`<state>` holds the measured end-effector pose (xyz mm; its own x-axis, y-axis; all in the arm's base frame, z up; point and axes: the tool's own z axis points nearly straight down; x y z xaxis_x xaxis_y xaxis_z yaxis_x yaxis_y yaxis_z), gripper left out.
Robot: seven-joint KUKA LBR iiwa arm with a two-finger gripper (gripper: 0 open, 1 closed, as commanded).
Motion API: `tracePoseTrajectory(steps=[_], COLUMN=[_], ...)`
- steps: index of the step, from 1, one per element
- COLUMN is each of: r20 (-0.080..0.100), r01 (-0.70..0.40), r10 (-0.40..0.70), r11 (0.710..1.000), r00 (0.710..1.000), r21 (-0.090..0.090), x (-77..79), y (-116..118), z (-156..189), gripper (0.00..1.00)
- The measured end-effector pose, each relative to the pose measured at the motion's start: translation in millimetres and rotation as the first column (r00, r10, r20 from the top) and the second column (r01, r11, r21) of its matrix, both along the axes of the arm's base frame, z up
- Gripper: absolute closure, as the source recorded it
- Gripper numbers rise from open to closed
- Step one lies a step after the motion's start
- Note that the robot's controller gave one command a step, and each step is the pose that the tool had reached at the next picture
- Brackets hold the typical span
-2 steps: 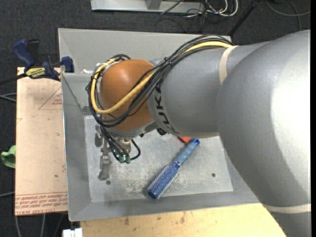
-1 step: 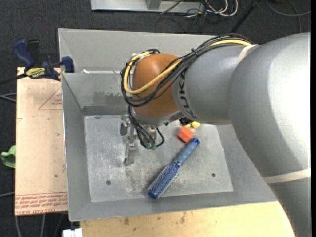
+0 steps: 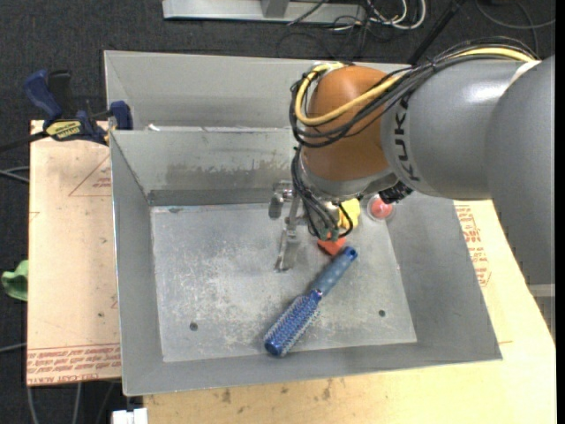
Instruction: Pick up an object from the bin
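The blue brush (image 3: 307,306) lies slantwise; my pincer (image 3: 287,250) hangs just left of its handle, apart or together I cannot tell. I would come down square across the handle, clear of the bristles. Beyond the handle tip an orange scrap (image 3: 330,246) and something yellow (image 3: 350,215) sit half hidden under my wrist, unidentifiable

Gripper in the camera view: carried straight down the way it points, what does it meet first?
Probably the bare bin floor: the gripper hangs just left of the handle of the blue brush and a small red piece. Height is hard to judge, so it might graze the handle.
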<state>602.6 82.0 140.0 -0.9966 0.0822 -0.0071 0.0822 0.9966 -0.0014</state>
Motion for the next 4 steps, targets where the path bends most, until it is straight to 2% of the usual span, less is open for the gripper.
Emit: tracePoseTrajectory(steps=[1, 2, 3, 4], r20=[-0.008, -0.004, -0.007, 0.003], r01=[-0.225, -0.492, -0.491, -0.493], r10=[0.225, 0.492, 0.491, 0.493], r11=[0.974, 0.871, 0.871, 0.870], r00=[0.974, 0.871, 0.871, 0.870], r21=[0.002, 0.003, 0.004, -0.002], x=[-68.3, -100.9, -101.7, -80.0], y=[-27.6, -29.7, -30.1, -26.5], z=[15.8, -70.4, -70.8, 131.0], gripper=[0.00, 0.00, 1.00, 1.00])
